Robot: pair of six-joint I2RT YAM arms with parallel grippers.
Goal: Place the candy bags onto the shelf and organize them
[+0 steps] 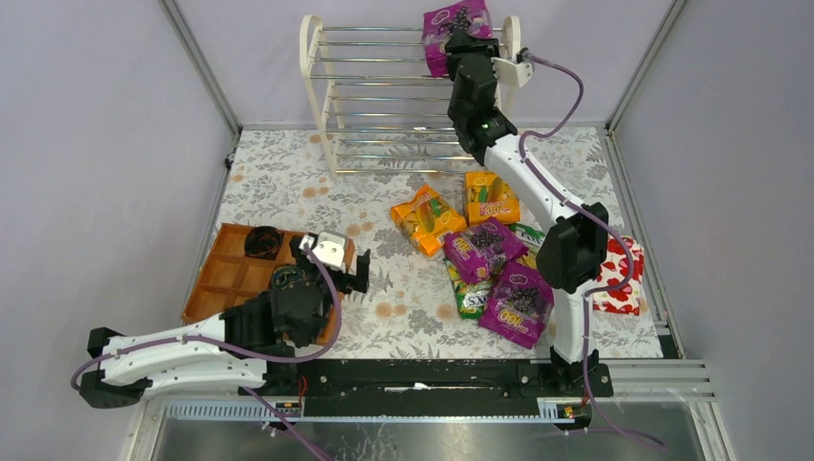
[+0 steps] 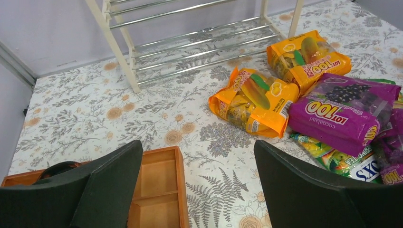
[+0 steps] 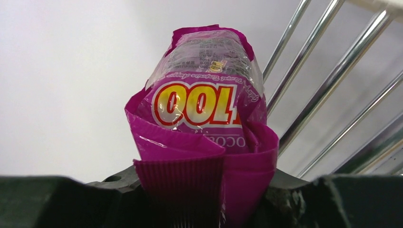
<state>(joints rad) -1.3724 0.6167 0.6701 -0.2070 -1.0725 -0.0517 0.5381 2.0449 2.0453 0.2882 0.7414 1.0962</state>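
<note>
Your right hand (image 1: 459,43) is clamped on the crimped end of a purple bag (image 3: 204,109), with the arm stretched far out to the shelf (image 1: 384,62). The bag stands straight out beyond the fingertips, its long axis in line with the hand's reach and its printed face toward the wrist camera. Seen from overhead, it sits at the right end of the top tier. From the hand's own view, the chrome rods (image 3: 309,71) run just to the right of the bag and behind it. Neither view shows whether the bag touches a rod.

The tier lies beyond and beside the bag. The release probably calls for laying the bag's length across the rods rather than along a gap, or it may slip through.

Your left hand (image 2: 197,156) is spread wide and holds nothing, hovering over the wooden tray (image 1: 226,274) on the counter (image 1: 288,182). Six other bags (image 1: 483,250) lie in a loose pile ahead of it and to its right. The nearest is an orange bag (image 2: 254,102), lying flat. The pile also sits close to the right arm's base, but the left hand is the free one.
</note>
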